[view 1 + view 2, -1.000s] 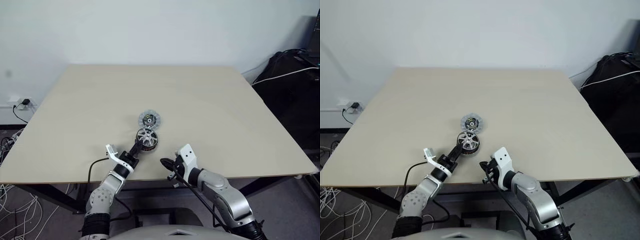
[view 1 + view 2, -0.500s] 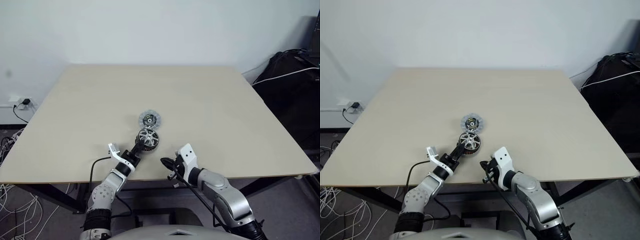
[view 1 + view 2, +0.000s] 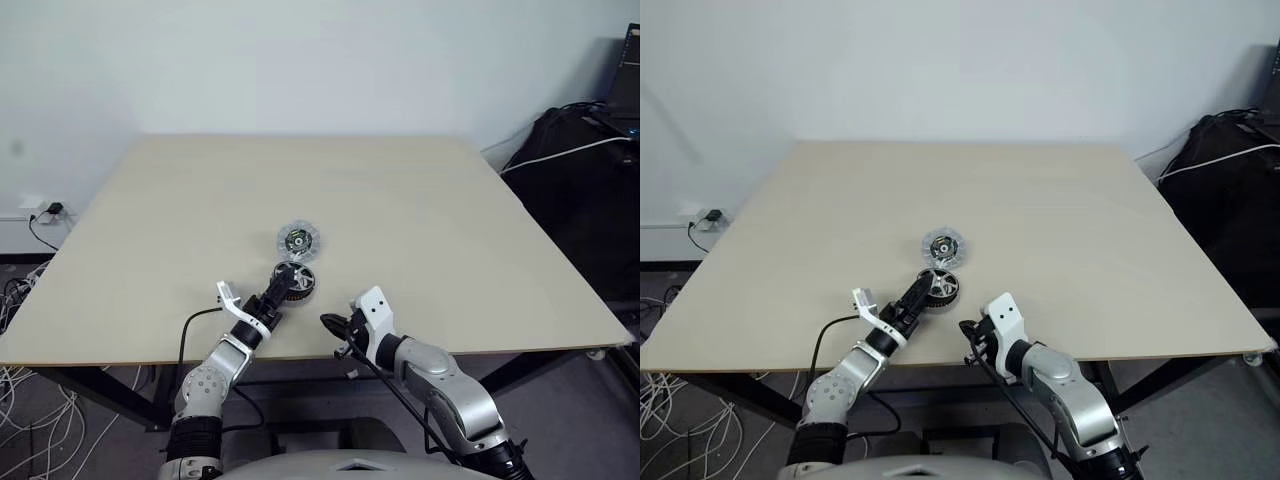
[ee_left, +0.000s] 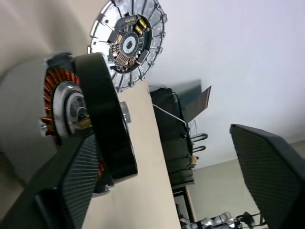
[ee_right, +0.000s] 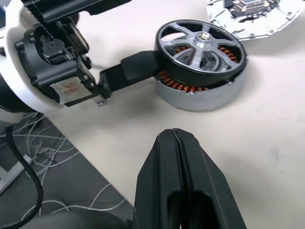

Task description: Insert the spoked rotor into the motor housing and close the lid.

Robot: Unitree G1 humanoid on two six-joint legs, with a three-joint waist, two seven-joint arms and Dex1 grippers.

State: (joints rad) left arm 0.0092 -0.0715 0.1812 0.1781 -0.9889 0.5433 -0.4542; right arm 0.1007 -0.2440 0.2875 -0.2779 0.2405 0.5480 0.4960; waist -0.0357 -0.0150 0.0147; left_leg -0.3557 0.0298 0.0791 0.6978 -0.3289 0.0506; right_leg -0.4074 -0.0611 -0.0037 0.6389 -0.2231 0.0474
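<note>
The left hand (image 3: 279, 291) stands wide open, one finger (image 5: 138, 67) against the rotor's (image 5: 200, 44) rim, gripping nothing. The rotor sits in the housing (image 5: 200, 93) near the desk's (image 3: 450, 230) front edge. The lid (image 3: 298, 240) lies just beyond it. The right hand (image 3: 330, 325) is closed, empty, hovering beside.

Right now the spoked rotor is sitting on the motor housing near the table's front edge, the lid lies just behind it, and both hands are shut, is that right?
Not quite: the left hand is open, its fingers spread wide beside the spoked rotor, as the left wrist view shows. The right hand is shut. The rotor does sit on the motor housing, with the lid just behind.
</note>
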